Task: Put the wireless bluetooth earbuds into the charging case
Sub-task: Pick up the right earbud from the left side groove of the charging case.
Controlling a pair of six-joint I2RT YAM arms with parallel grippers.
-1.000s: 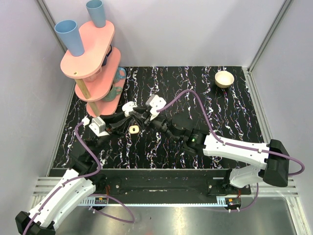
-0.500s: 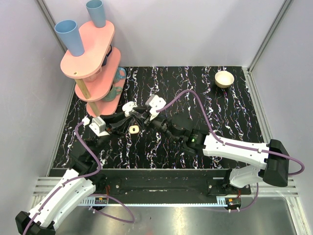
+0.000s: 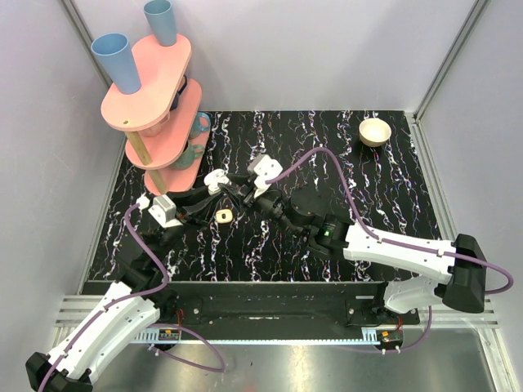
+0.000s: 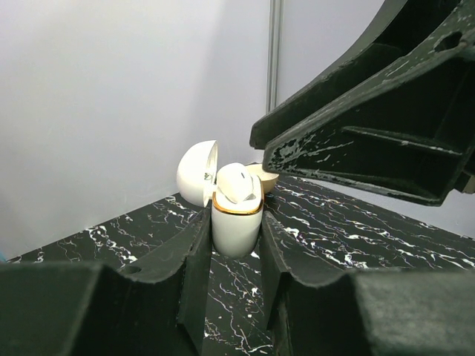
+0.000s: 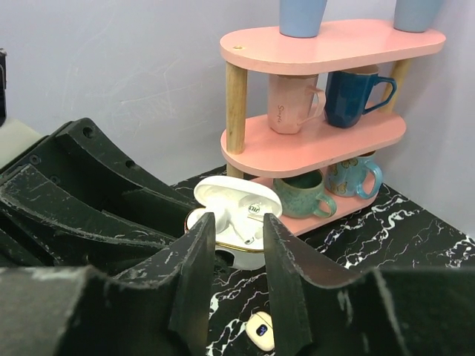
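A small glossy white charging case with a gold rim [image 4: 236,226] is held upright above the black white-veined tabletop [image 3: 359,175], left of centre in the overhead view. Its domed lid [image 4: 197,173] is tipped open. The left fingers [image 4: 194,259] are clenched on the body of the case, one pressed against each side.

In the left wrist view, one of the tiny white wireless bluetooth earbuds [image 4: 239,182] sits in the case and stands a little above the gold rim. From the right wrist view, pale rounded shapes lie in the open case below the raised lid. They are too small there to tell whether both earbuds are seated.

The right fingers [image 5: 197,274] are parted with a narrow gap and grasp nothing. They point at the case from just beside it, filling the upper right of the left wrist view.

A small cream rounded-square piece with a dark centre [image 3: 221,216] lies on the tabletop just below the case in the overhead view.

A pink tiered rack on wooden posts [image 5: 312,144] fills the upper left of the overhead view, holding mugs and blue cups. A cream bowl [image 3: 375,131] sits at the upper right.
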